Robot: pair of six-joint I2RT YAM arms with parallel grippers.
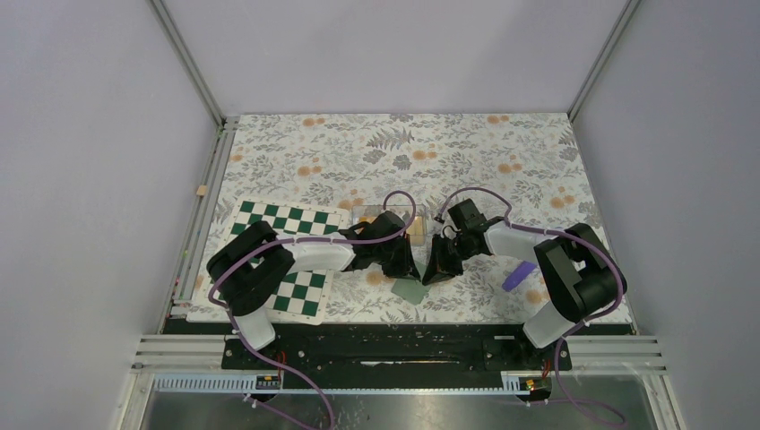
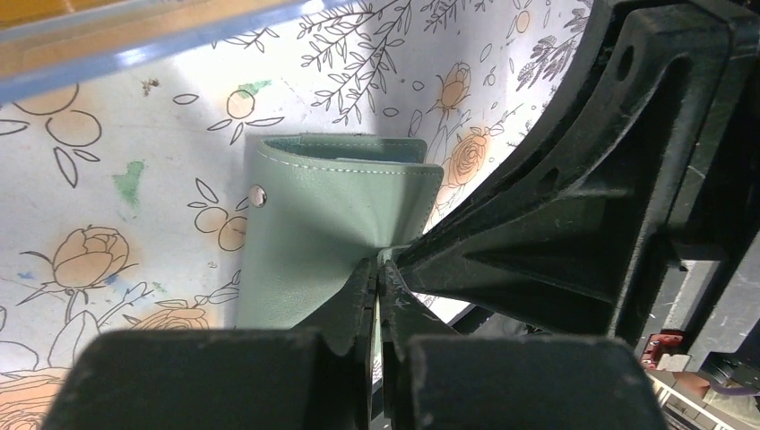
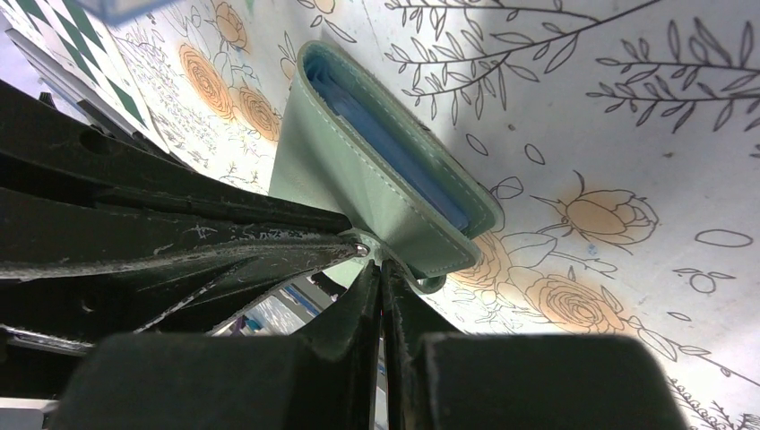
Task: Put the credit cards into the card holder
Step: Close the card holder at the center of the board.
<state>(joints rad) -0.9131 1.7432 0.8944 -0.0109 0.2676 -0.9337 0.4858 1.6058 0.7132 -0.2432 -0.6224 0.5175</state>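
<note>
The pale green card holder (image 1: 411, 291) lies on the floral mat near the front edge, between both grippers. My left gripper (image 1: 408, 266) is shut on one edge of it (image 2: 332, 224), jaws pinched together (image 2: 376, 269). My right gripper (image 1: 439, 269) is shut on its snap-tab edge (image 3: 358, 170), jaws pinched (image 3: 377, 264). The holder gapes slightly and shows a blue lining (image 3: 394, 143). Orange-yellow credit cards (image 1: 417, 229) lie in a clear tray just behind the grippers, and their orange shows at the top of the left wrist view (image 2: 90, 18).
A green-and-white chequered board (image 1: 287, 221) lies at the left under the left arm. A small purple object (image 1: 518, 275) lies at the right by the right arm. The clear tray's rim (image 2: 179, 54) is close behind the holder.
</note>
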